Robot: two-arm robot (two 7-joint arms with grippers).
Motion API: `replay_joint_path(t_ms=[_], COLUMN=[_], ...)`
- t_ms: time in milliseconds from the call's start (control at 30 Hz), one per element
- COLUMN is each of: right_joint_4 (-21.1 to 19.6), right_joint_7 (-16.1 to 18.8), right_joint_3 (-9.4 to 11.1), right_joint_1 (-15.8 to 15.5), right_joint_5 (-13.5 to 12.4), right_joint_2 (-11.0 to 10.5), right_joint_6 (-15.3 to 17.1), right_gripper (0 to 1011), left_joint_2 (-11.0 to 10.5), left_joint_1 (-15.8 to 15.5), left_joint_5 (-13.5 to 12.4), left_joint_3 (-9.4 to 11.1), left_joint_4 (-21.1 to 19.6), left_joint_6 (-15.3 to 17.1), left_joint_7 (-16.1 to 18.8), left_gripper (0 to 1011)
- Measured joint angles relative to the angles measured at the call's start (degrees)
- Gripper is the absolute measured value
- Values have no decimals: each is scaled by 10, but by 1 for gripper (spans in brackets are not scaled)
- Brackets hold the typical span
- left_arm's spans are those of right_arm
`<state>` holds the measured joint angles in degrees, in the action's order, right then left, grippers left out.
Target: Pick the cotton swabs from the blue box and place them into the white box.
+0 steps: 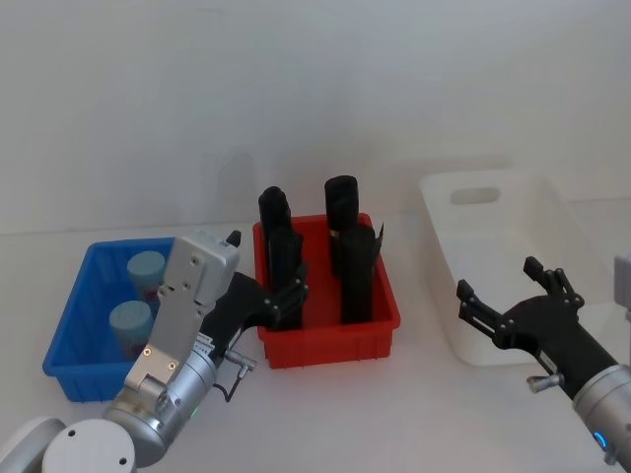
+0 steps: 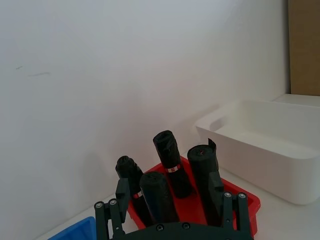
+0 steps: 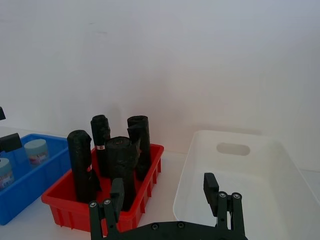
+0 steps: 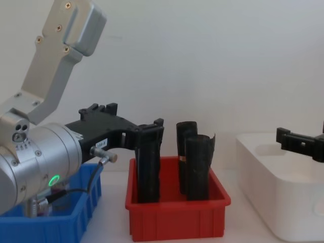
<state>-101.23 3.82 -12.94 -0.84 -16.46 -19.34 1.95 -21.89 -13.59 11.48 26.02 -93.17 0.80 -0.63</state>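
Two cotton swabs tubs (image 1: 146,268) (image 1: 130,323) stand in the blue box (image 1: 69,325) at the left; the right wrist view shows both tubs (image 3: 36,150) inside the blue box (image 3: 30,185). The white box (image 1: 442,222) sits at the right, with nothing visible inside. My left gripper (image 1: 266,262) hovers open between the blue box and the red bin, holding nothing, and reaches toward the black rolls in the chest view (image 4: 129,116). My right gripper (image 1: 498,278) hangs open over the white box's near part, also with nothing in it.
A red bin (image 1: 325,340) with several tall black rolls (image 1: 345,246) stands between the two boxes. A white wall rises close behind. Bare tabletop lies in front of the bins.
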Motion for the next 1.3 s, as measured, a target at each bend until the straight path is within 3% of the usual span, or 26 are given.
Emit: replay_joint_path(t_ms=[1300], right_joint_4=[0], right_joint_7=[0], right_joint_3=[0], right_joint_1=[0], right_joint_5=[0], right_joint_2=[0], right_joint_6=[0], right_gripper=[1002], left_joint_2=[0], left_joint_1=[0], left_joint_5=[0], left_joint_3=[0], left_joint_4=[0], left_joint_6=[0], left_joint_7=[0], left_gripper=[1000])
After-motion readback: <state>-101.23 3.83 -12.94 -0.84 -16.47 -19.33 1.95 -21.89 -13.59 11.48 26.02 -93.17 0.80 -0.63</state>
